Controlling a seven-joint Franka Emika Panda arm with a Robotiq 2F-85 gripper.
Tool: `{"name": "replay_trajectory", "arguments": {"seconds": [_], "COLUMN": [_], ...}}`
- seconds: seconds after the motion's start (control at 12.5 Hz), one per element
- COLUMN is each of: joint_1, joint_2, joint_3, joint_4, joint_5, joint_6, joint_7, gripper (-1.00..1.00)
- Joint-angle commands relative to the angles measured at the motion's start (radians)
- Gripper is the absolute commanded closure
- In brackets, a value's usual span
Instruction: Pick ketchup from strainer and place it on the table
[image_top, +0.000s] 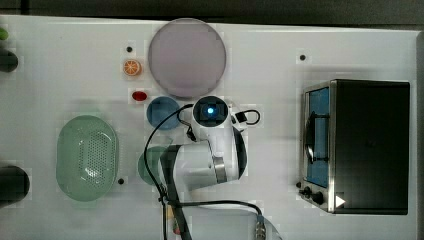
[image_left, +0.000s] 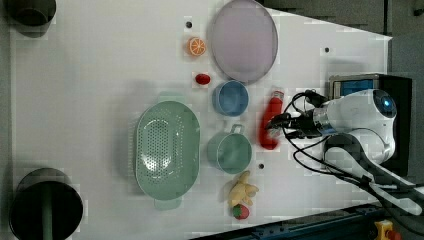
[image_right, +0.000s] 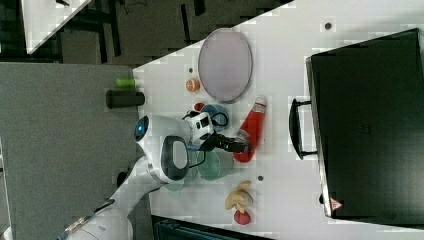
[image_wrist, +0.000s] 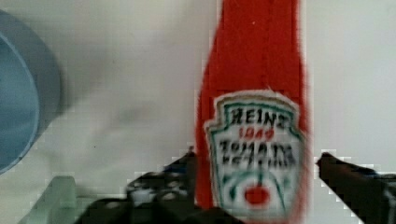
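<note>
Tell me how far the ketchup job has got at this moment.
Done: the strainer is empty and the ketchup lies on the table beside the blue cup. In hand: the gripper stands open astride the bottle, one finger clear of it. Left: backing the arm away.

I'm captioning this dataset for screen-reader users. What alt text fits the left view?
A red ketchup squeeze bottle lies on the white tabletop with the robot's gripper over it, jaws open. At the bottle's left sit a blue cup, a green handled cup and an empty pale green oval strainer.
</note>
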Motion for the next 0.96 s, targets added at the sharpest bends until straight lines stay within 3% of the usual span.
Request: {"name": "replay_trajectory", "arguments": {"seconds": [0.08,0.4,0.8,0.96], "joint_1": [-0.011,-0.009,-0.008,-0.008], "joint_2": [-0.099,-0.241,-0.312,-0.323], "joint_3": [-0.008,0.007,0.033,0.031], "joint_4": [0.097,0.252,0.481,0.560], "joint_5": [-0.005,0.022,0.277,0.280], "joint_6": [0.020,-0.148,-0.549,-0.576], "joint_7": [-0.027,-0.025,0.063,0.066], "gripper": [-1.00,-1.00,-1.00,-1.00]}}
